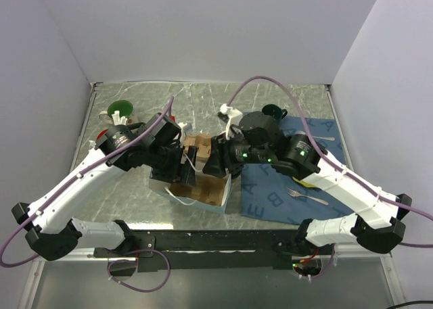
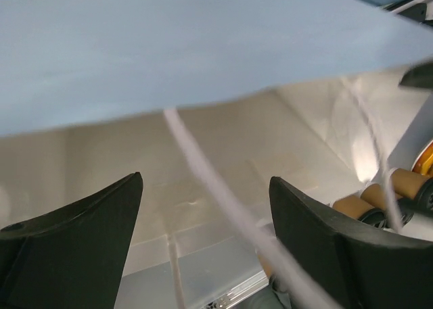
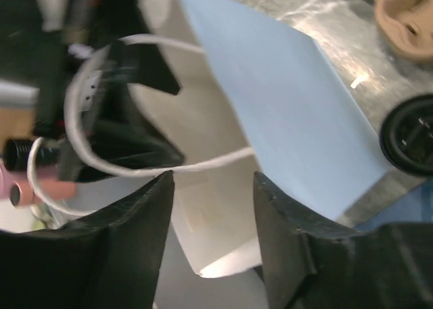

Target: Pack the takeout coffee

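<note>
Both arms are at the bag (image 3: 291,106) mouth. Left fingers (image 2: 81,234) wide, right fingers (image 3: 135,234) half open, both empty. Coffee (image 3: 413,136) is outside the bag, at the right edge of the right wrist view. Risk: the handle (image 3: 203,163) crosses both gaps, so we could snag it and drag the bag.

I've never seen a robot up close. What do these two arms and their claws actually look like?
The left arm and right arm have smooth white shells with chunky black joints and bases. A purple cable loops along each. Small green lights glow on the right arm's black motors. The left gripper and right gripper each end in two matte black, wedge-shaped fingers.
</note>
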